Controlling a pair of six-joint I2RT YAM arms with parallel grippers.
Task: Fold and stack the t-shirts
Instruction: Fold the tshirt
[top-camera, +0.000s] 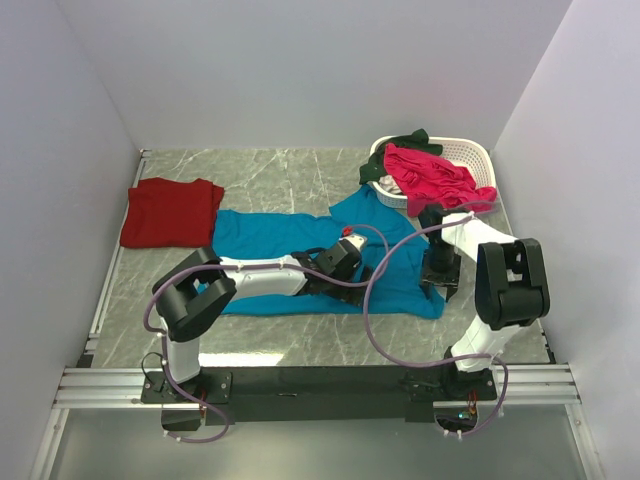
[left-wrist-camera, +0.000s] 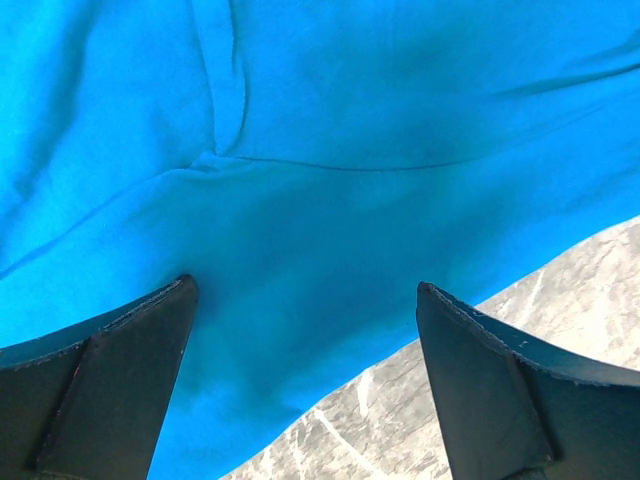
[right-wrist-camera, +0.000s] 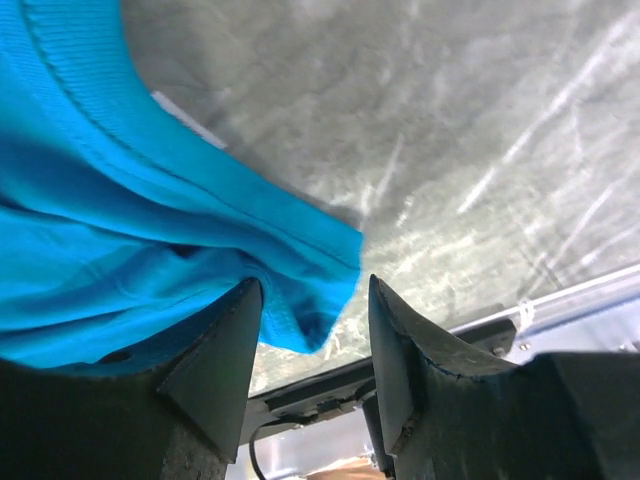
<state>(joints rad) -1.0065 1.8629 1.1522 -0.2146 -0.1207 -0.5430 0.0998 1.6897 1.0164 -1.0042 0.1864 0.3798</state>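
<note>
A teal-blue t-shirt lies spread across the middle of the table. My left gripper hovers low over its near hem, open, with nothing between its fingers; the left wrist view shows the gripper above the blue cloth and its edge. My right gripper stands open at the shirt's near right corner. In the right wrist view that gripper has the loose corner of the shirt sagging between its parted fingers, unpinched. A dark red t-shirt lies folded at the back left.
A white slatted basket stands at the back right with a bright pink shirt and a dark green one spilling over it. Bare marble table runs along the front. Walls close in on three sides.
</note>
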